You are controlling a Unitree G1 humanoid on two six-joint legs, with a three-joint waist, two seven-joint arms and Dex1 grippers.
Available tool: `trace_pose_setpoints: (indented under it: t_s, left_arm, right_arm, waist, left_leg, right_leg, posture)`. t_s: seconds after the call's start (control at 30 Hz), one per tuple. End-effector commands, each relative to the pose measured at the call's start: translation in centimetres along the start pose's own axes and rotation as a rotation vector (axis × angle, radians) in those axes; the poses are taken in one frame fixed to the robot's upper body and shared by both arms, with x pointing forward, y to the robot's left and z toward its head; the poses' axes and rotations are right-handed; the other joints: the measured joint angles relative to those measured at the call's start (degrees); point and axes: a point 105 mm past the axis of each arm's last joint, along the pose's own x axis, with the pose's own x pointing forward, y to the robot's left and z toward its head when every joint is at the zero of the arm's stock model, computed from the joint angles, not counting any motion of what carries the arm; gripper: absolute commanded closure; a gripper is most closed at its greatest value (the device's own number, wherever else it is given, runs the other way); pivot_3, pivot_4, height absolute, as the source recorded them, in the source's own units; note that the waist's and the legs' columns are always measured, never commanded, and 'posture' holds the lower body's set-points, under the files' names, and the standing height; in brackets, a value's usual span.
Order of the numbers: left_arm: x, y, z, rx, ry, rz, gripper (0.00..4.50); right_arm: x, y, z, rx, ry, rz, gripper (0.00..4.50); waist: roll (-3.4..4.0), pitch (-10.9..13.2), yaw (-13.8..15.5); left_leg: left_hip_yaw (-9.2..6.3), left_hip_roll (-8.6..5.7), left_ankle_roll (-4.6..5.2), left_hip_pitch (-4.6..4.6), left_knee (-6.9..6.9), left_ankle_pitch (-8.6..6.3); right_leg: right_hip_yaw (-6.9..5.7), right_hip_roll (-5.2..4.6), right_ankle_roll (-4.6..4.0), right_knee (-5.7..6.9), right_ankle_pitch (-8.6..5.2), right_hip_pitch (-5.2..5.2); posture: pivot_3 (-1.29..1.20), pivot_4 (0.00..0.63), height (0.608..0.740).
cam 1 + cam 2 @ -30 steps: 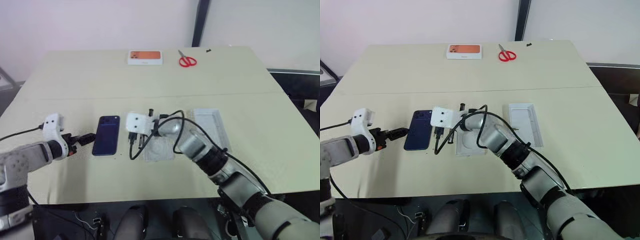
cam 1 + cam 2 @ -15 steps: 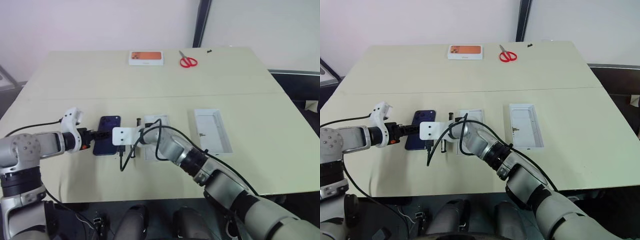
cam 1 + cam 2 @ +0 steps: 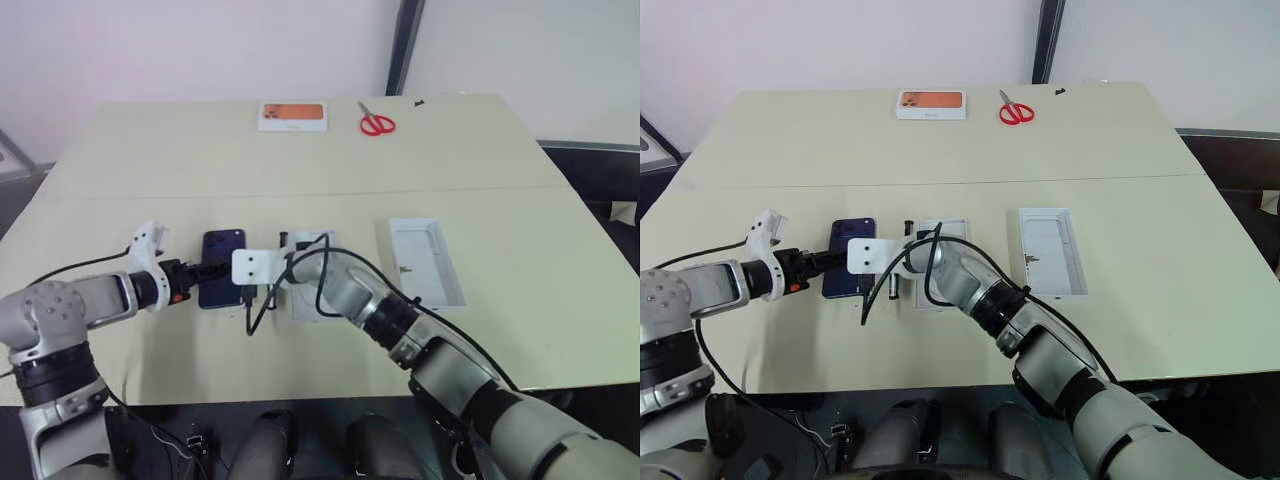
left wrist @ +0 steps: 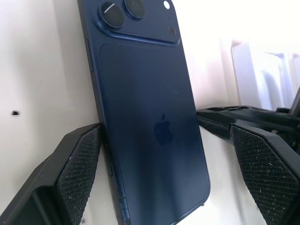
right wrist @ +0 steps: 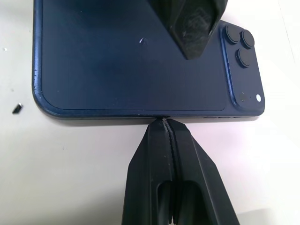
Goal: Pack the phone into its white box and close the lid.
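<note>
The dark navy phone lies back-up on the table, its camera cluster at the far end. My left gripper is open and straddles the phone's middle. One pad sits close against one long edge, and the other pad stands apart from the opposite edge. My right gripper is shut, with its tips at that opposite long edge. The white box lies just right of the phone, partly hidden by my right arm. The lid rests inside-up further right.
A small orange-topped white box and red scissors lie at the table's far edge. Black cables loop from both wrists over the table near the phone. The table's front edge runs close below my arms.
My left gripper has come in from the left and now straddles the phone. My right gripper has come down a little beside the phone's edge.
</note>
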Motion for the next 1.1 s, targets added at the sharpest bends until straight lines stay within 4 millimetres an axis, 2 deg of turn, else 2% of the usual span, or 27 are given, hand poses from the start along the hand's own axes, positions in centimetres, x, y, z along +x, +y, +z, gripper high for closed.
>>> trace_pose_setpoints:
  t_s: [0.03,0.3,0.53,0.63,0.73,1.1]
  left_arm:
    - [0.7,-1.5,-0.8,-0.042,0.049,-0.12,0.0]
    - [1.0,-1.9,-0.5,-0.081,0.041,-0.155,0.0]
    - [0.6,-0.6,0.1,-0.096,0.008,-0.065,0.0]
    - [0.6,-0.5,0.2,-0.101,-0.003,-0.058,0.83]
    - [0.6,-0.5,0.3,-0.103,-0.01,-0.054,2.26]
    - [0.3,0.1,0.2,-0.162,-0.055,-0.062,2.26]
  right_arm:
    - [-0.3,-0.4,2.0,-0.024,-0.07,-0.022,4.48]
    - [-0.1,0.1,2.0,-0.02,-0.072,-0.012,4.48]
    - [-0.2,0.2,2.0,-0.023,-0.073,-0.01,4.48]
    - [-0.3,0.3,1.9,-0.031,-0.072,-0.007,4.5]
    - [-0.4,0.3,2.0,-0.039,-0.073,-0.006,4.5]
    - [-1.9,-0.6,2.9,-0.057,-0.094,-0.024,4.5]
  waist:
    - [0.0,0.0,-0.03]
    - [-0.02,0.0,-0.17]
    - [-0.02,0.0,-0.38]
    - [-0.02,0.0,-0.43]
    - [-0.04,0.01,-0.42]
    - [-0.07,0.03,-0.42]
  left_leg:
    - [0.0,0.0,0.0,0.0,0.0,0.0]
    - [0.0,0.0,0.0,0.0,0.0,0.0]
    - [0.0,0.0,-0.02,0.0,-0.03,0.01]
    - [0.0,0.0,-0.02,0.0,-0.03,0.01]
    - [0.0,0.0,-0.03,-0.02,-0.04,0.01]
    - [-0.01,0.01,-0.04,-0.04,-0.05,0.01]
  right_leg:
    - [0.0,0.0,0.0,0.0,0.0,0.0]
    - [0.0,0.0,0.0,0.0,0.0,-0.01]
    - [0.0,0.01,0.0,0.0,0.0,-0.02]
    - [0.01,0.01,0.0,0.0,0.0,-0.03]
    - [0.01,0.01,0.0,0.0,0.0,-0.05]
    - [0.01,0.02,0.0,0.0,0.0,-0.09]
  posture:
    - [0.0,0.15,0.74]
    - [0.0,0.15,0.74]
    - [0.0,0.15,0.74]
    - [0.0,0.15,0.74]
    - [0.0,0.15,0.74]
    - [0.0,0.15,0.74]
